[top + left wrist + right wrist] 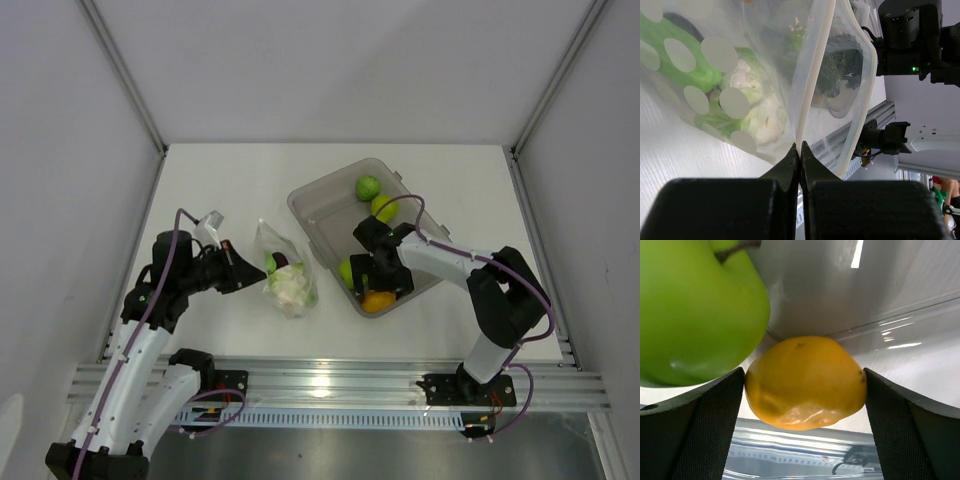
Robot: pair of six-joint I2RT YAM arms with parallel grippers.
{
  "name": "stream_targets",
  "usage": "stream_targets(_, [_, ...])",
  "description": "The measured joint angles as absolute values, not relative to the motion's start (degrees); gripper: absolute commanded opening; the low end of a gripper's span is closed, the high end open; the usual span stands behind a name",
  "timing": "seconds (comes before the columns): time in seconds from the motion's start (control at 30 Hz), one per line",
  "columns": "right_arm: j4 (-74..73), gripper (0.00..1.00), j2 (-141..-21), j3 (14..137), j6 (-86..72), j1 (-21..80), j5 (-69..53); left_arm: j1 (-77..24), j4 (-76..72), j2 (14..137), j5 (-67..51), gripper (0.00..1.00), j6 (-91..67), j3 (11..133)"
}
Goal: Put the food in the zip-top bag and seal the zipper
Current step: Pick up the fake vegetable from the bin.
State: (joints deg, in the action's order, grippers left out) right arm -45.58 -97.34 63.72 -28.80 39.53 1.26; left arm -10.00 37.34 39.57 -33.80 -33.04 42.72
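Orange and slick, the citrus (805, 382) sits between my right gripper's open fingers inside the grey bin (322, 212) (green apple (690, 310) crowding it), so I'd grip it, lift straight up, then cross to the zip-top bag (288, 278), whose rim my left gripper (799, 150) pinches.

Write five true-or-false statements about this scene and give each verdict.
1. The left gripper pinches the edge of the zip-top bag. True.
2. The zip-top bag is empty. False: cauliflower is inside.
3. The orange citrus sits between the fingers of the right gripper, inside the grey bin. True.
4. The citrus is alone in the bin. False: green apples lie there too.
5. The bag lies inside the bin. False: it rests on the table, left of the bin.
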Motion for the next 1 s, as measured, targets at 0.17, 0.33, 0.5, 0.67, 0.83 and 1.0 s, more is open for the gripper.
stream_targets(0.17, [-46.28,0.99,-97.67,63.77,-28.75,41.15,2.59,-10.0,37.34,39.35,-33.8,0.01,-33.04,42.61])
stream_targets(0.33, [-47.13,0.93,-97.67,63.79,-28.64,41.52,3.2,-10.0,37.34,39.2,-33.8,0.01,-33.06,42.33])
stream_targets(0.5, [-47.53,0.82,-97.67,63.88,-28.42,41.54,3.73,-10.0,37.23,38.41,-33.8,0.01,-33.12,41.93])
stream_targets(0.67, [-47.44,0.61,-97.67,63.86,-28.42,41.21,3.77,-10.0,37.21,38.24,-33.85,0.01,-33.17,41.93])
stream_targets(0.83, [-47.2,0.3,-97.47,63.77,-28.42,40.66,3.9,-10.0,37.21,38.24,-33.85,0.01,-33.15,41.93])
stream_targets(1.0, [-47.18,0.12,-96.49,63.79,-28.4,39.86,4.38,-10.0,37.23,38.24,-33.85,0.01,-33.15,41.93])
